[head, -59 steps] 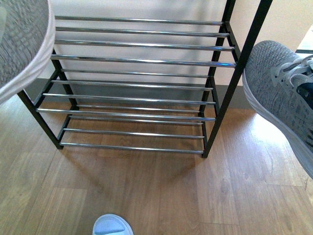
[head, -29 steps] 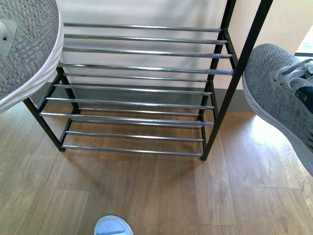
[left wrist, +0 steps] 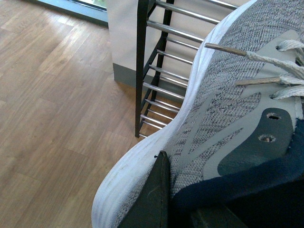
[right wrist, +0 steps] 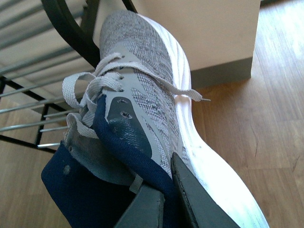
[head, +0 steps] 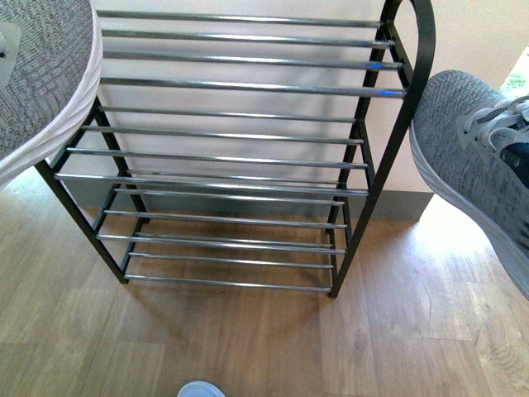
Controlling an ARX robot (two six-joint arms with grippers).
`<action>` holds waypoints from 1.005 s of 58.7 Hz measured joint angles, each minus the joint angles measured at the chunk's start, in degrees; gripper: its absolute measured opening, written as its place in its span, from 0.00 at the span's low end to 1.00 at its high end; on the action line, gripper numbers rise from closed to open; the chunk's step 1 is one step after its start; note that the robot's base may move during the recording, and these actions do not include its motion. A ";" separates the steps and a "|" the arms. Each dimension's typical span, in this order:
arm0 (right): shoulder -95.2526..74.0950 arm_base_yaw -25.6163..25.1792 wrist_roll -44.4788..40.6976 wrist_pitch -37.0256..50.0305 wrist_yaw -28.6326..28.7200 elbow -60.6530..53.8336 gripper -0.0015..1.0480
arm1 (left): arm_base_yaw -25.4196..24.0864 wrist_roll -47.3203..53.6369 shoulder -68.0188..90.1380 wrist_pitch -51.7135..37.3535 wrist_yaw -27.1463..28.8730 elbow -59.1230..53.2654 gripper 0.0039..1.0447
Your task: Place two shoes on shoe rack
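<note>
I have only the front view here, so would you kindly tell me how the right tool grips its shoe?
Observer: The right tool pinches the right shoe at its navy collar, by the heel.
Operator: Thank you. And the left one?
Observer: On the left tool, the outer finger presses the left shoe beside the heel collar.
Operator: Any loose laces?
Observer: A lace end of the right shoe lies across its white sole.

shoe rack (head: pixel 235 83): glossy chrome bars, black smooth frame | left shoe (head: pixel 41 74), right shoe (head: pixel 463 124): matt grey knit cloth, white ridged soles | floor (head: pixel 248 347): wood-grain planks, low sheen
</note>
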State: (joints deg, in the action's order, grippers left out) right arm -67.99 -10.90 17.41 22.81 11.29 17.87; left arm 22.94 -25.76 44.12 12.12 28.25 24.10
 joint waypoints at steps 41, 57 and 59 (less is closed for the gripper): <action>-1.44 0.70 -1.81 5.95 -3.69 -1.49 0.01 | 0.00 0.02 0.00 0.00 0.07 0.02 0.01; -3.37 7.15 -4.35 17.16 -19.50 6.58 0.01 | 0.00 0.02 0.00 0.00 0.04 0.02 0.01; -4.22 8.59 -3.08 15.65 -20.28 8.61 0.01 | 0.00 0.02 0.00 0.00 0.00 0.02 0.01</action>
State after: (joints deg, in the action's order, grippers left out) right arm -72.20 -2.31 14.33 38.46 -8.99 26.48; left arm 22.94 -25.74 44.12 12.12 28.25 24.12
